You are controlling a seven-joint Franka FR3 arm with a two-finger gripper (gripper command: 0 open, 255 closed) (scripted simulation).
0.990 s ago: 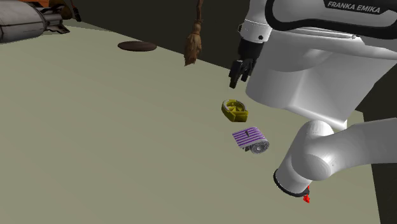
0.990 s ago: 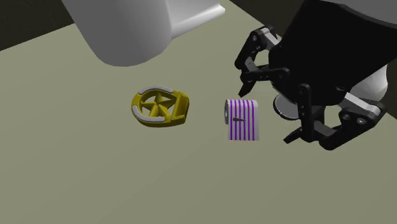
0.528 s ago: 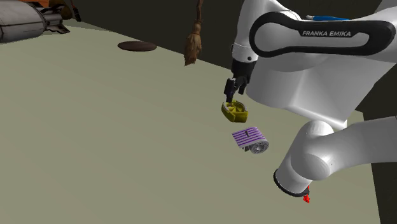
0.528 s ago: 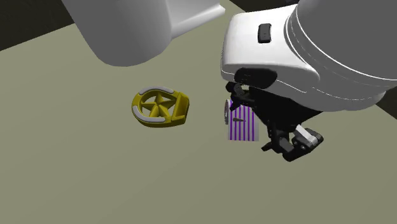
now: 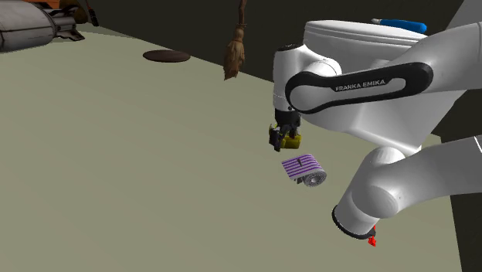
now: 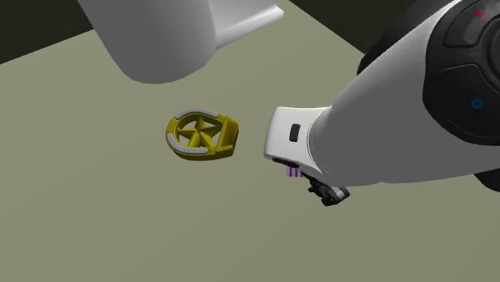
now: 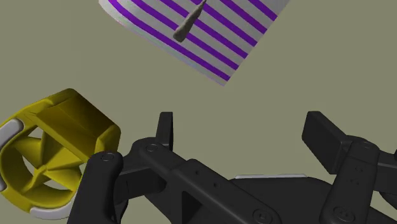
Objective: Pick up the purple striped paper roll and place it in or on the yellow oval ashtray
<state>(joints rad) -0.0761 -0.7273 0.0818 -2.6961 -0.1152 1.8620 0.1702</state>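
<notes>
FRANKA EMIKA in white capitals, on the arm's black band (image 5: pixel 363 85), shoulder view

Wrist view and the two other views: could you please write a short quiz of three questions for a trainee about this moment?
1. True or false: the pincer is shut on the purple striped paper roll.
2. Which lies nearest the roll? A) yellow ashtray B) broom C) dark round disc
3. Fill in: the roll lies ____ the ashtray, not in it.
Key: 1 false; 2 A; 3 beside.
</notes>
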